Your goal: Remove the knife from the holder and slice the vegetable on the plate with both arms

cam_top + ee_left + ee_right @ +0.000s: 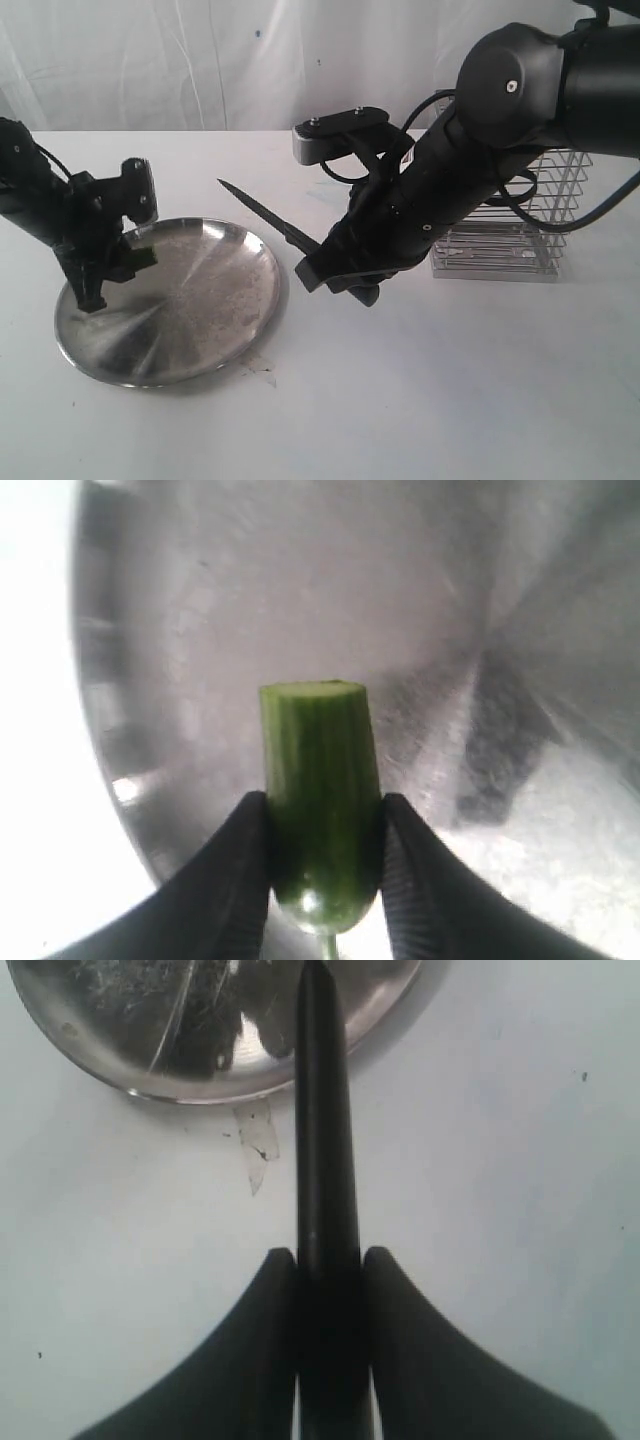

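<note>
Left claw (322,815) and right claw (328,1260) — both clamped, angled downward.

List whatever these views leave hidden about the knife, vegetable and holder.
- Knife: handle hidden inside the right gripper in the exterior view; tip cut off by the right wrist view's edge.
- Vegetable: stem cut by the left wrist view's edge; exterior view shows only a sliver beside the left gripper.
- Holder: one side hidden by the right arm in the exterior view.
</note>
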